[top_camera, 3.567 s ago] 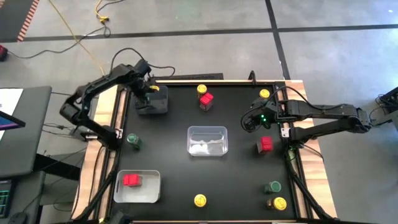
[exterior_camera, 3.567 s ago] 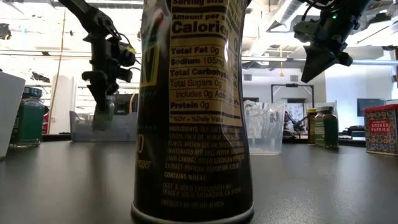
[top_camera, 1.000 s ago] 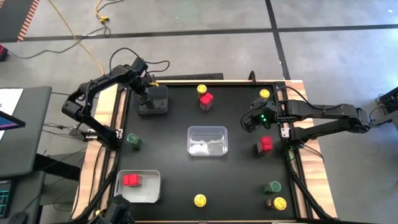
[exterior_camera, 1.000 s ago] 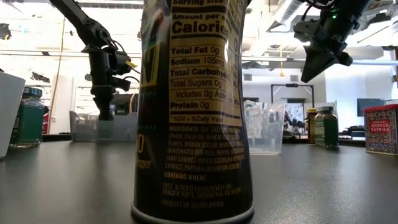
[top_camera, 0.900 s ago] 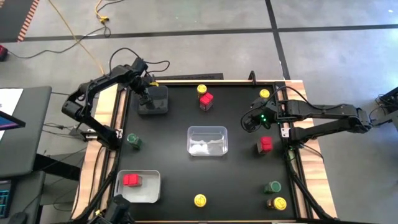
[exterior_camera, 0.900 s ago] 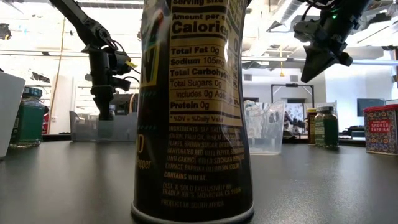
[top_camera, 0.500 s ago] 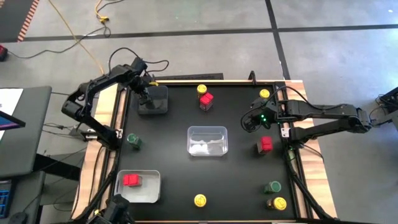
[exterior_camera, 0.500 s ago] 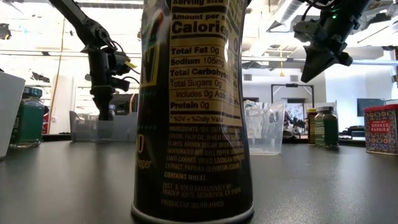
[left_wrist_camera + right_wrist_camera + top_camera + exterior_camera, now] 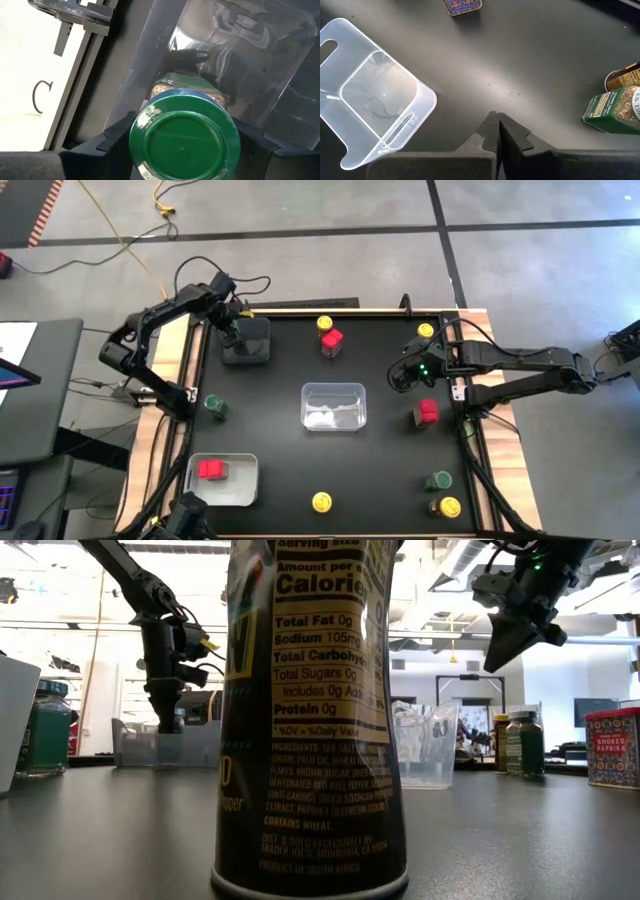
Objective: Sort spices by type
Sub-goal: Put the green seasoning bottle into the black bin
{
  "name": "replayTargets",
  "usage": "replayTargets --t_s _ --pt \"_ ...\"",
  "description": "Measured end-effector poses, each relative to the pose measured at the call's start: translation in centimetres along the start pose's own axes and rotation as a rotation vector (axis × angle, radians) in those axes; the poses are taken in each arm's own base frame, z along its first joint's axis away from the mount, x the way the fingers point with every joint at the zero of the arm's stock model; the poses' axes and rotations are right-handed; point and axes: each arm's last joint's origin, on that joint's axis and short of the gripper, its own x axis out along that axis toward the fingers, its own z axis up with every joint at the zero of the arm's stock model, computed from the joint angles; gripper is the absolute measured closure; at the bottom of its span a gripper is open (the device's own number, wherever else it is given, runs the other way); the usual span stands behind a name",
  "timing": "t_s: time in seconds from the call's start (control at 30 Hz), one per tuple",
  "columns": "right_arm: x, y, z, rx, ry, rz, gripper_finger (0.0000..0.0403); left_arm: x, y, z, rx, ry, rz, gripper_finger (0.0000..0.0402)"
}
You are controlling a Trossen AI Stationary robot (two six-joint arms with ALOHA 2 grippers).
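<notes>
A round green-lidded spice jar (image 9: 182,142) stands upright between the fingers of my left gripper (image 9: 233,337), inside the bin (image 9: 250,342) at the table's far left. My right gripper (image 9: 404,380) hangs shut and bare above the table's right half, right of the clear middle bin (image 9: 333,405). Other spices stand on their bases on the black table: yellow-lidded (image 9: 325,324) and red-topped (image 9: 332,341) at the far edge, a green one (image 9: 215,406) at the left, a red one (image 9: 427,412) at the right, and green (image 9: 439,480) and yellow (image 9: 449,507) ones near right. My left gripper is open around the green-lidded jar's top, one finger (image 9: 116,142) on each side of the lid's rim (image 9: 137,150). The fingers come from above, pointing steeply down. The jar stays upright, lid up, inside the bin; whether its base touches the bin's floor is hidden.
A bin (image 9: 221,478) at the near left holds a red-topped jar (image 9: 210,470). A yellow-lidded jar (image 9: 321,502) stands at the near edge and fills the low view. Another yellow one (image 9: 426,331) sits at the far right. Open black table lies between the bins.
Over the last second nothing has visibly moved. Before that, my left gripper shifted a little toward the table's far edge and down into the far-left bin, and opened wider around the jar.
</notes>
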Motion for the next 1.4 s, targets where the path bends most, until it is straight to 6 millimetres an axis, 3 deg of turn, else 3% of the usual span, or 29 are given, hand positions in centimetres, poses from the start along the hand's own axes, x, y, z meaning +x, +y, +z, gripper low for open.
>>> replayTargets --t_s 1.4 --pt "0.0 0.17 0.18 0.008 -0.019 0.017 0.0372 -0.07 -0.07 -0.15 0.001 0.06 0.05 0.0154"
